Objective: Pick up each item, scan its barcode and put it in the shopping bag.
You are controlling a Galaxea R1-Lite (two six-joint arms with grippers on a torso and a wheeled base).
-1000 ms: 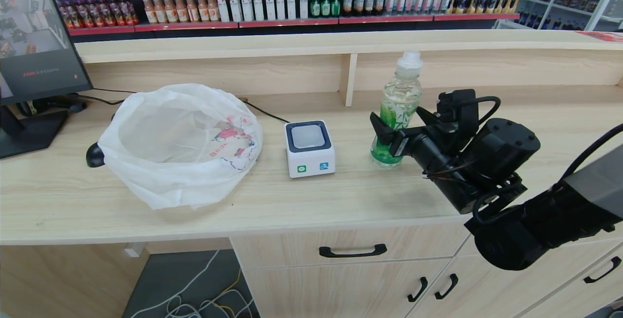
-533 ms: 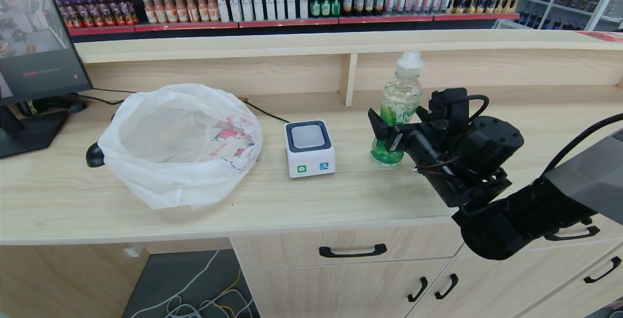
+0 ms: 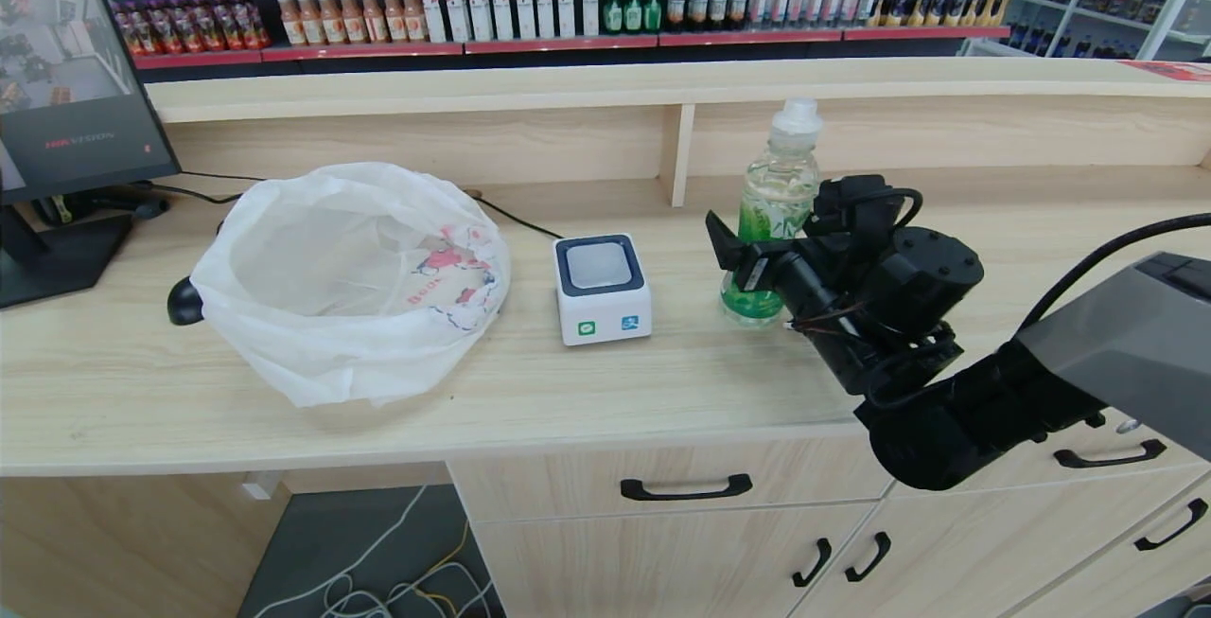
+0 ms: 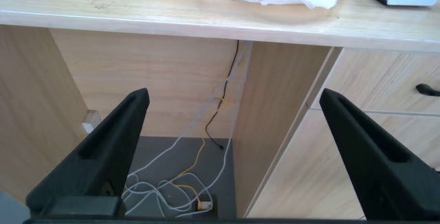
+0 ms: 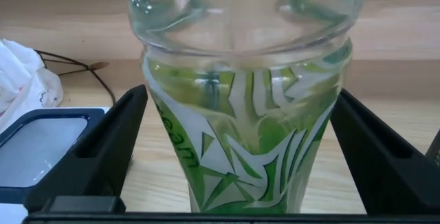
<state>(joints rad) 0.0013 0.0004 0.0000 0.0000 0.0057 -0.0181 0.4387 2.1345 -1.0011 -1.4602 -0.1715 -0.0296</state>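
A clear bottle with a green label and white cap (image 3: 778,211) stands upright on the wooden counter (image 3: 662,372), right of the white scanner box (image 3: 603,289). My right gripper (image 3: 771,241) is open, one finger on each side of the bottle's lower half. The right wrist view has the bottle (image 5: 244,114) between the two black fingers (image 5: 89,162), with gaps on both sides, and the gripper (image 5: 240,176) level with the label. The white shopping bag (image 3: 355,273) lies open at the left. My left gripper (image 4: 234,155) hangs open in front of the counter's edge.
A monitor (image 3: 66,60) and a black mouse (image 3: 182,304) sit left of the bag. A raised shelf with a divider (image 3: 676,154) runs behind the bottle. Drawers with black handles (image 3: 686,488) are under the counter; cables (image 4: 185,183) lie on the floor.
My right arm has moved forward and leftward, bringing the open fingers further around the bottle. The bottle, scanner and bag have stayed put.
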